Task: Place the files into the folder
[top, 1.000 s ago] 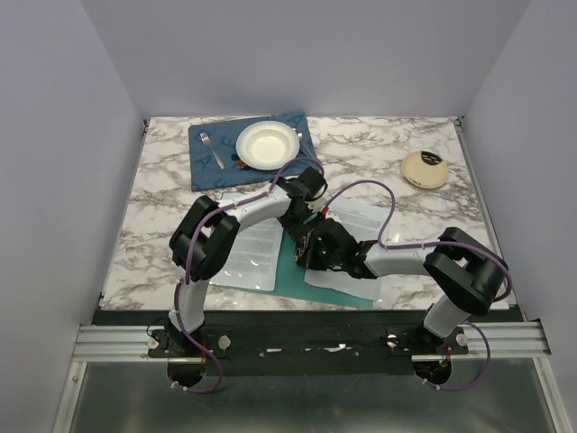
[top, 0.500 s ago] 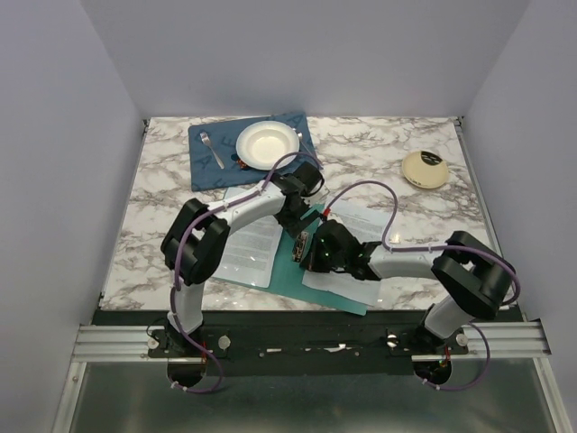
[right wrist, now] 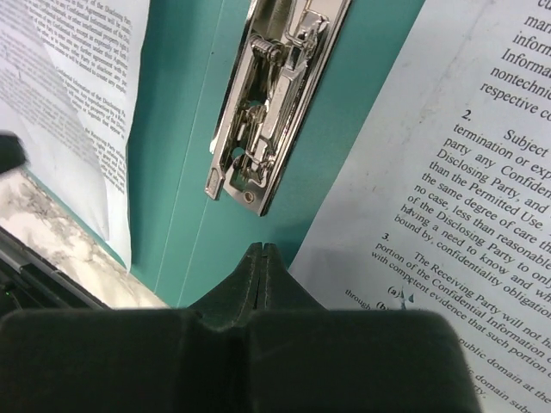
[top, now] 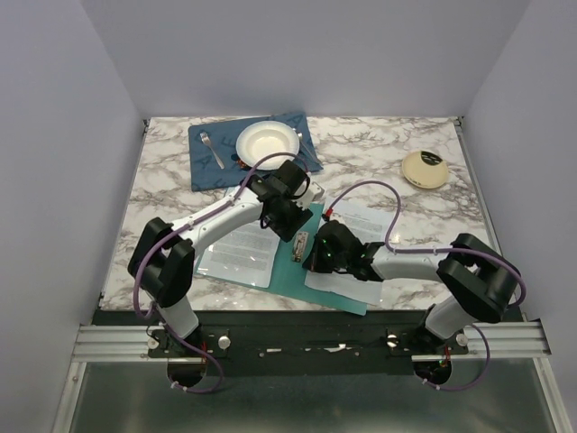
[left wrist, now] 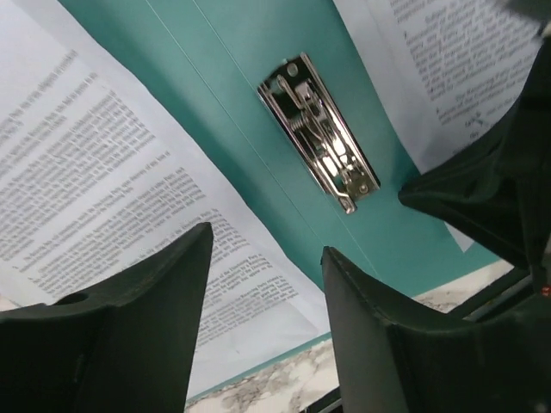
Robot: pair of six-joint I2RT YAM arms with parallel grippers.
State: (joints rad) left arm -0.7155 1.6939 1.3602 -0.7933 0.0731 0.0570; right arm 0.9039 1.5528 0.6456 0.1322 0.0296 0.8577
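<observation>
left gripper (left wrist: 267, 245): fingers spread, empty, above thin teal-green plastic folder (left wrist: 250, 52) | right gripper (right wrist: 261, 251): tips pressed together, beside silver metal spine clip (right wrist: 271, 95) | white printed paper files (top: 242, 251): flat on both folder flaps

Teal folder (top: 290, 278); white black-printed files (top: 243, 253); grey-veined marble table (top: 162, 189).

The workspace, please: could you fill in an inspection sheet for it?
Surface: white marble-patterned table.
Job's things: teal folder lies open, metal clip exposed; files lie either side of the clip.
Clutter: blue placemat with fork and plate; cream round object far right.
Grippers: left gripper open above the folder; right gripper shut, tip beside the clip.
Cables: purple cables loop along both arms.
Surroundings: plain pale walls.
</observation>
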